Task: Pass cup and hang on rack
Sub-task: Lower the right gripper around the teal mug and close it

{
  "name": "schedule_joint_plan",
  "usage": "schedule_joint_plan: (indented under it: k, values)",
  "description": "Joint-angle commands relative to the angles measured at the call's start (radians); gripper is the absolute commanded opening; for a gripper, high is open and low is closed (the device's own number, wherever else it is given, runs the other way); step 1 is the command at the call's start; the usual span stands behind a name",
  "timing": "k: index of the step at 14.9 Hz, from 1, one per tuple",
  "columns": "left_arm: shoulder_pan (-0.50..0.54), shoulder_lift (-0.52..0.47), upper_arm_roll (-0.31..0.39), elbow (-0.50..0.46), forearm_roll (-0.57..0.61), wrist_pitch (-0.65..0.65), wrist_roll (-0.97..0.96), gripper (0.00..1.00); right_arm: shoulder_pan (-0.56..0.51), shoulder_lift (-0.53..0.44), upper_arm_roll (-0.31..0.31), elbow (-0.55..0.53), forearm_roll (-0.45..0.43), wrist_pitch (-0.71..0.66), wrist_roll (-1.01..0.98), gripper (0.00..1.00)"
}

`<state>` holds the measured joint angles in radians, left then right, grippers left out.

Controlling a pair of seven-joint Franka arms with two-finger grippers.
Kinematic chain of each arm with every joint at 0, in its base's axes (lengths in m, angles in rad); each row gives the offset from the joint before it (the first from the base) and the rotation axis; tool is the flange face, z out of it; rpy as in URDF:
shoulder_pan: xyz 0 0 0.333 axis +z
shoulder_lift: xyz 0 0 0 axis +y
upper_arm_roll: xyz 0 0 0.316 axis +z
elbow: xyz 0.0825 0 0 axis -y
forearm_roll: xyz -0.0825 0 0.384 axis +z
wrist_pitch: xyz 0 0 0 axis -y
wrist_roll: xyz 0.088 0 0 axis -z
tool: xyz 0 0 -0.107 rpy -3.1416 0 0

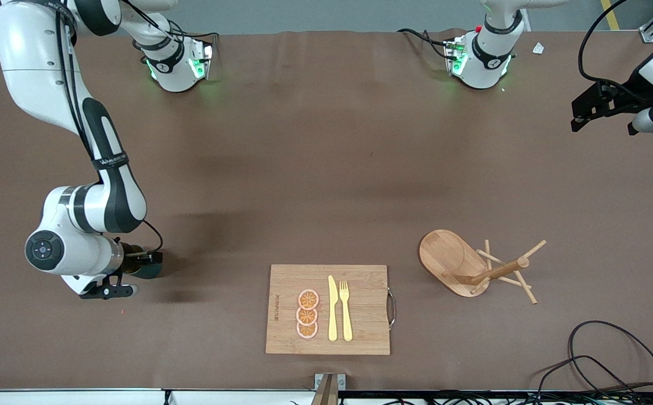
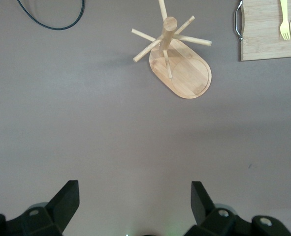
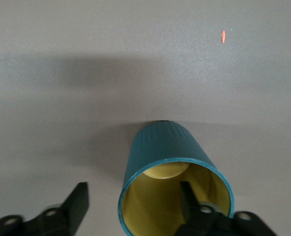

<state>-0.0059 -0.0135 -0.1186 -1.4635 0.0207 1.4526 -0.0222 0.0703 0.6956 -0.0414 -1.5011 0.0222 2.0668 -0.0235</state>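
We see the cup (image 3: 172, 177) standing on the table at the right arm's end, with the right gripper (image 3: 133, 206) low around its rim, one finger inside, one outside, apart and not yet clamped. We judge it rigid, light and breakable; its wall suits pinching. The left gripper (image 2: 134, 199) waits, fingers spread.

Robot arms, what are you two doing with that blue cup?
The right hand is down at the cup, on the table toward the right arm's end, with one finger inside the rim and the other outside; the cup isn't lifted yet. The left hand waits open, up in the air over bare table at its own end. The rack stands with no cup on it, beside the cutting board holding orange slices, a knife and a fork.
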Motion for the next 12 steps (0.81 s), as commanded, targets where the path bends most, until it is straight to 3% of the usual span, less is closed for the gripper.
schedule_joint_plan:
  k: [1,7,12]
  values:
    - [0.003,0.007,0.001,0.025,-0.004,-0.014,0.005,1.0,0.0,-0.002,0.0,0.013,0.012,-0.011,0.0,0.31]
    - [-0.002,0.007,-0.001,0.023,-0.008,-0.014,0.007,1.0,0.002,-0.007,0.001,0.015,0.012,-0.014,0.0,0.05]
    - [0.003,0.007,-0.001,0.025,-0.005,-0.014,0.008,1.0,0.049,-0.034,0.04,0.073,0.013,-0.066,-0.001,0.03]
